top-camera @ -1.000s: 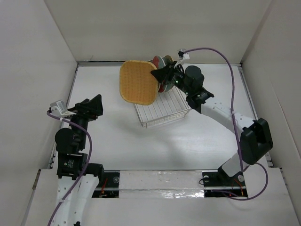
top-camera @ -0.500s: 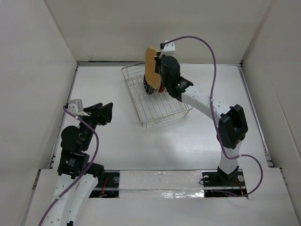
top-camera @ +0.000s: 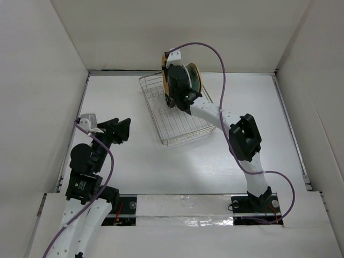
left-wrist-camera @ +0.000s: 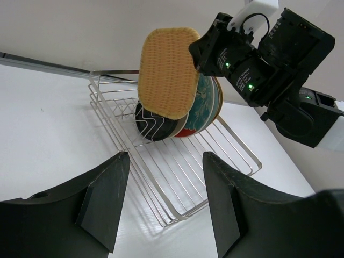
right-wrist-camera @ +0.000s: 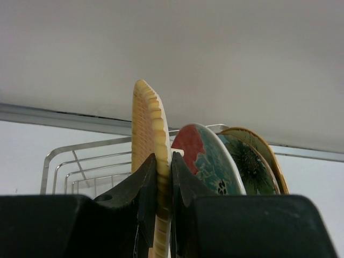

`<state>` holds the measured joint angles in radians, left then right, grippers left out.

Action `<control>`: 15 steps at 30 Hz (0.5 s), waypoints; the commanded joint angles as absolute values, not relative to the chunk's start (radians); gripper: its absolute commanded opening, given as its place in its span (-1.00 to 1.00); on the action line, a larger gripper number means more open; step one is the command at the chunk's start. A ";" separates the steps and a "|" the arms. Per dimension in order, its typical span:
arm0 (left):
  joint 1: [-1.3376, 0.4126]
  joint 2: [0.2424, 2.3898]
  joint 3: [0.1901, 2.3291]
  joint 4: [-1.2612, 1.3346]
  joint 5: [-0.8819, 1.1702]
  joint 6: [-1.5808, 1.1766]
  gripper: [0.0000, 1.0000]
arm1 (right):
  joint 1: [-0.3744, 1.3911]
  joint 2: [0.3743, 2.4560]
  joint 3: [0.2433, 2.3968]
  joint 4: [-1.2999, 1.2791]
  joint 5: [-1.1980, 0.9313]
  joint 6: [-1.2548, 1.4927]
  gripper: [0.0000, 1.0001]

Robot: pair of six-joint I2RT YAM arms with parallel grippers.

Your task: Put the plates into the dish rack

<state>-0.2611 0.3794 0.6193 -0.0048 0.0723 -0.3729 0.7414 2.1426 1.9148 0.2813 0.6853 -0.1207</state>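
A white desk (top-camera: 134, 161) carries the rack (left-wrist-camera: 177, 177), plates (left-wrist-camera: 209, 102) standing at its far end. The right jaws pinch the woven plate (left-wrist-camera: 166, 72) on edge just beside them, long axis near upright, facing the spread left jaws.

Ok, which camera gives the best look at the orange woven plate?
Left wrist: it shows the orange woven plate nearly face-on, upright in the right gripper over the dish rack. Right wrist shows only its rim, clamped between the fingers. In the top view the arm hides most of it.
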 commanded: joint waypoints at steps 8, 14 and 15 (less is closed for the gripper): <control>-0.265 0.391 0.618 0.037 0.091 -0.357 0.06 | 0.761 2.137 2.034 0.508 0.719 -0.227 -1.00; -0.265 0.396 0.618 0.038 0.092 -0.357 0.06 | 0.733 2.169 1.983 0.511 0.684 -0.143 -1.00; -0.265 0.396 0.617 0.038 0.092 -0.357 0.06 | 0.724 2.175 1.993 0.491 0.678 -0.115 -1.00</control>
<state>-0.2611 0.3859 0.6189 -0.0044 0.0765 -0.3714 0.7448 2.1693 1.9701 0.3706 0.6945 -0.1749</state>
